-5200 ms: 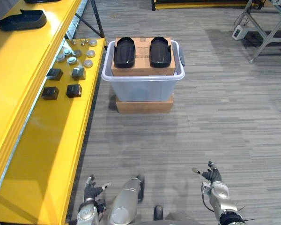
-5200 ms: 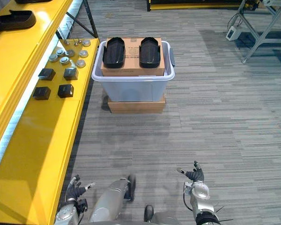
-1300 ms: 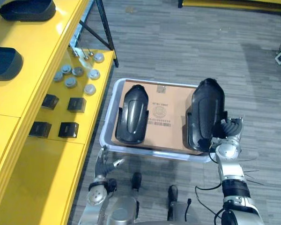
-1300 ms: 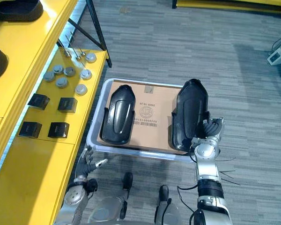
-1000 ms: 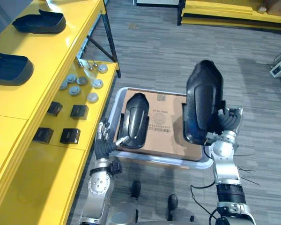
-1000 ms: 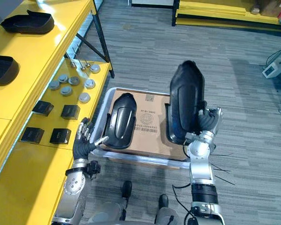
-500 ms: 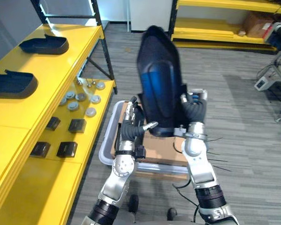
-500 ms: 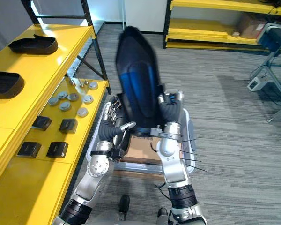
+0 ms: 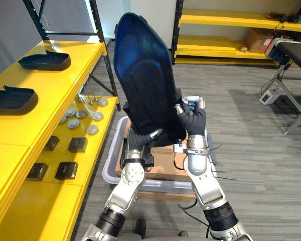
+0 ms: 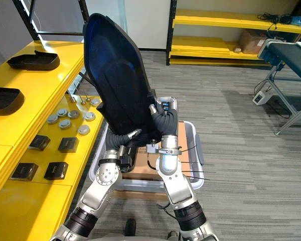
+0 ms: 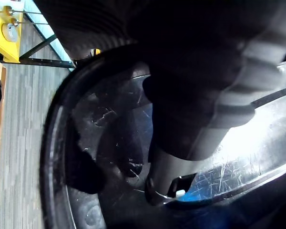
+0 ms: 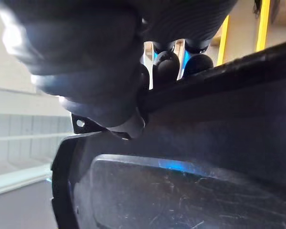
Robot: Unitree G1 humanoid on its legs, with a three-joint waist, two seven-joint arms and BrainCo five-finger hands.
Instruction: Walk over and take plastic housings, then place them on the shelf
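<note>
A big black plastic housing (image 9: pixel 145 85) stands upright in the air in front of me, its hollow side towards me, above the bin (image 9: pixel 112 168). My right hand (image 9: pixel 191 120) is curled round its lower right edge; the right wrist view has its fingertips (image 12: pixel 164 64) hooked over the rim of the housing (image 12: pixel 181 191). My left hand (image 9: pixel 139 139) holds the lower left edge, thumb in front and fingers behind. In the left wrist view its thumb (image 11: pixel 181 157) presses on the housing's (image 11: pixel 86 119) scratched inner face. Two more black housings (image 9: pixel 45 60) (image 9: pixel 10 99) lie on the yellow shelf (image 9: pixel 65 85) at the left.
The pale bin holds a cardboard box (image 9: pixel 163 159) and stands on another box below my hands. Small round parts (image 9: pixel 80 113) and black blocks (image 9: pixel 66 169) lie on the lower yellow shelf. A black rack upright (image 9: pixel 98 30) rises behind the housing. More yellow shelving (image 9: pixel 231 35) stands at the back.
The view has lifted. The housing has risen and leans further left. My left hand has closed onto its lower edge; the right hand keeps its hold.
</note>
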